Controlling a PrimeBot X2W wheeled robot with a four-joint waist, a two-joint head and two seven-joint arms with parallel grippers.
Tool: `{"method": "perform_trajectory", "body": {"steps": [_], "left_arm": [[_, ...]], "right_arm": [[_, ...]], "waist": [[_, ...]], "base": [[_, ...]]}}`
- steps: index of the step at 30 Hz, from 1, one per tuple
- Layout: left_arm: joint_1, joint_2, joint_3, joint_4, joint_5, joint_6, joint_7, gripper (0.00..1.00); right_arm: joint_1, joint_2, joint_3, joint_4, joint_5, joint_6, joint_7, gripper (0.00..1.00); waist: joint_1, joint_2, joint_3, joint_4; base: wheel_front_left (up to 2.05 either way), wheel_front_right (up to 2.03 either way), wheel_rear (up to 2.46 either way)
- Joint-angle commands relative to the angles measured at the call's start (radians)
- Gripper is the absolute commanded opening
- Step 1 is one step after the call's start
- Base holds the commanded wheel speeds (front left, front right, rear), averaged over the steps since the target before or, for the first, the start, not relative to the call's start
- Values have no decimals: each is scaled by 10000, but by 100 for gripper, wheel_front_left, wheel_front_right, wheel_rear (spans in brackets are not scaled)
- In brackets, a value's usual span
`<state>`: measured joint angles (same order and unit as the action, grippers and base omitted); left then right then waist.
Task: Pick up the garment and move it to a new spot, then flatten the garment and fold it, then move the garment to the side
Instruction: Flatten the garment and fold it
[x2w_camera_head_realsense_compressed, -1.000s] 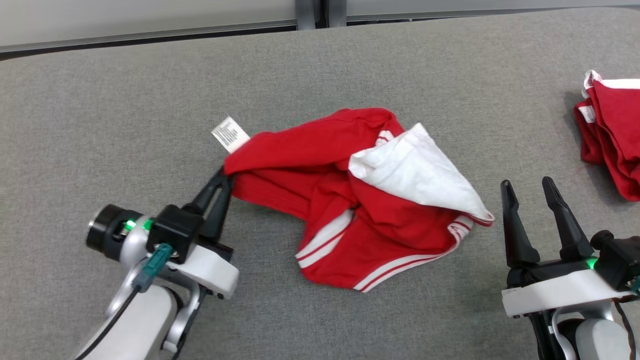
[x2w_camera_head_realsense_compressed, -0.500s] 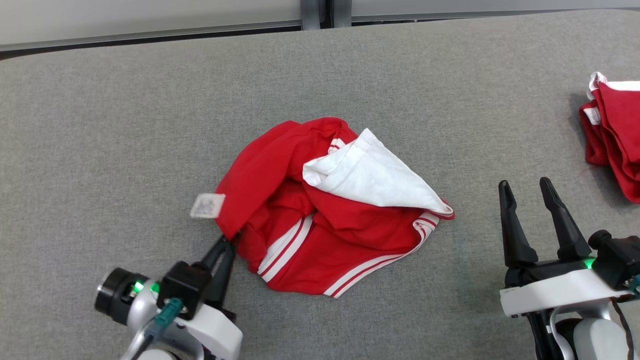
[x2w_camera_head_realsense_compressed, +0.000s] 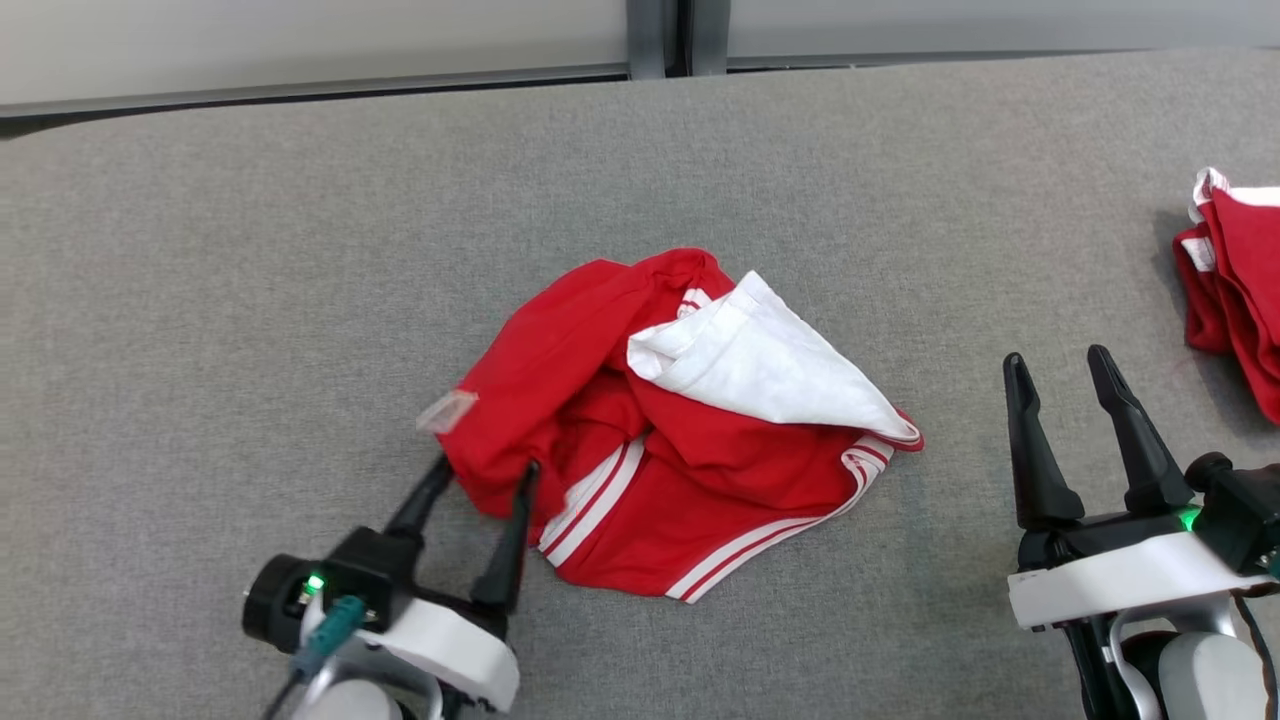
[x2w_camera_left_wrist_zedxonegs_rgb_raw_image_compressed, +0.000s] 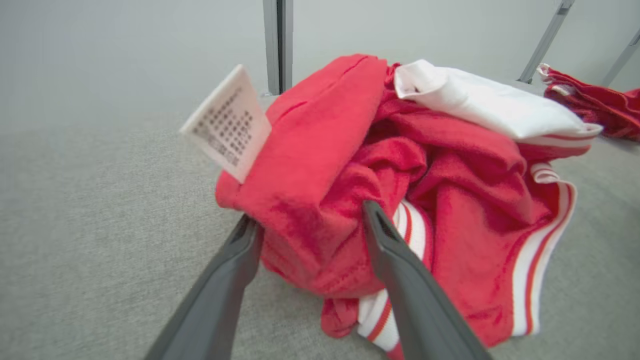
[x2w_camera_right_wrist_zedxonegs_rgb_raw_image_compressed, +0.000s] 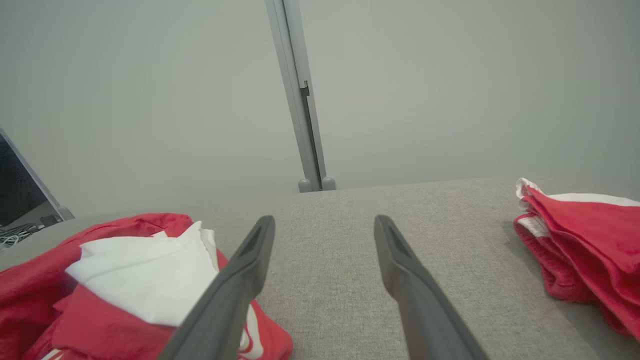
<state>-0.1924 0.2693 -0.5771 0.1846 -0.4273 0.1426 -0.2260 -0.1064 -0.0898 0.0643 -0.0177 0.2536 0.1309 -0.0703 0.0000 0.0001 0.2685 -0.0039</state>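
Head view looks down on a grey table (x2w_camera_head_realsense_compressed: 250, 250) with the red garment (x2w_camera_head_realsense_compressed: 700, 470) lying in a crumpled heap near the middle of the frame. It has white stripes along its edges. A white part (x2w_camera_head_realsense_compressed: 770, 370) is folded over on top, toward the right. A small label (x2w_camera_head_realsense_compressed: 447, 411) sticks out at the heap's left side. The left gripper (x2w_camera_head_realsense_compressed: 487, 468) is at the lower left. Its fingers are spread wide, one on each side of the heap's lower left corner. In the left wrist view a bump of red cloth sits between the two fingers and seems to touch both. The right gripper (x2w_camera_head_realsense_compressed: 1057, 356) is at the lower right, well apart from the garment, with its fingers wide over bare table. More red clothes (x2w_camera_head_realsense_compressed: 1235, 290) lie at the right edge of the frame.
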Motion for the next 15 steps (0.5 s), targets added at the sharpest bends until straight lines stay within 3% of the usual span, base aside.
{"method": "perform_trajectory", "body": {"steps": [1,9,15], "left_arm": [[8,11,308,-189,-164,120,-158,100],[370,454,1677,-1108,-268,608,-376,100],[794,646,2166,-1250,-609,553,-389,100]], "right_arm": [[94,-94,-47,-120,-52,-4,67,100],[425,-223,-50,-431,-126,-4,373,100],[764,-359,68,-459,-100,-4,594,100]], "waist": [[0,-1,-169,104],[0,-1,-833,336],[0,-1,-1398,300]], "base": [[0,0,0],[0,0,0],[0,0,0]]}}
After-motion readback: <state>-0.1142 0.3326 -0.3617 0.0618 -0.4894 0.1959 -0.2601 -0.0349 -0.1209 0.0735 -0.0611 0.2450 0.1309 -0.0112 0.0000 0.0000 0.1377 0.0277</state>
